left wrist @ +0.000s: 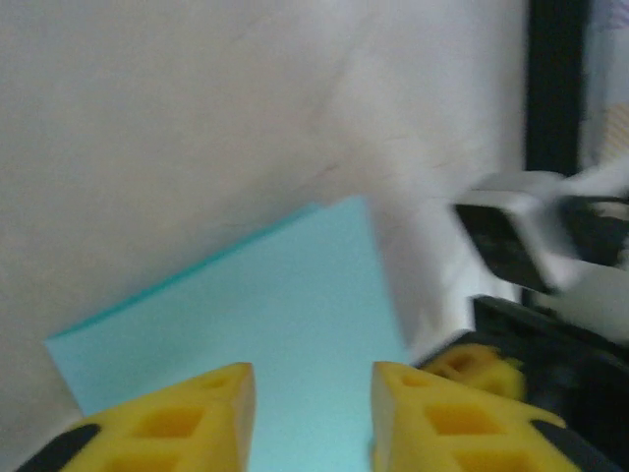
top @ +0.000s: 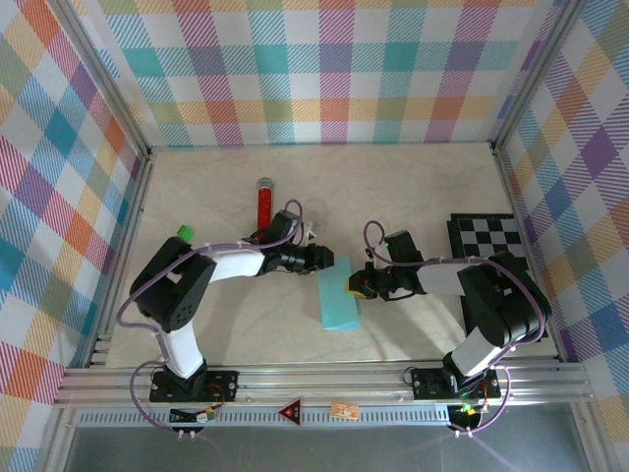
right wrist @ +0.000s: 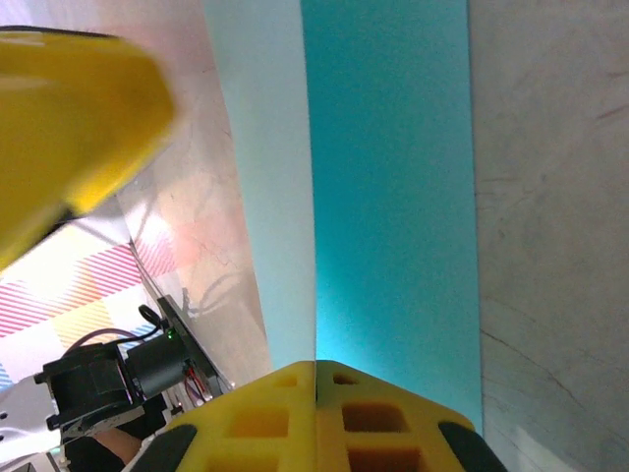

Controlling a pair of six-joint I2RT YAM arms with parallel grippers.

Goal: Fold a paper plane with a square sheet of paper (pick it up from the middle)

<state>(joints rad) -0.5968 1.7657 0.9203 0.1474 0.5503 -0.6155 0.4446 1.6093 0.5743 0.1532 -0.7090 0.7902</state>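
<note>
Around the middle of the desk [top: 413, 187], a bit toward the near edge, sits the cyan paper [top: 339, 305], folded into a narrow strip running near-to-far. From the top camera you can see both arms reaching in over it. The left end effector [top: 322, 258] is at the strip's far left corner and the right end effector [top: 354, 285] is at its right edge, but honestly you can't read the fingers from up there.

The wrist cams fill that in. On the left wrist, the yellow fingers [left wrist: 177, 423] are clearly spread apart with the paper lying flat under the gap, not gripped. On the right wrist, the two fingers [right wrist: 383, 423] are pressed together and pinched on the paper. A paler flap lies to the left of the crease and a deeper cyan one to the right.

Top view also picks up a checkered board [top: 488, 236] by the right edge and a red tube [top: 264, 205] behind the left arm.
</note>
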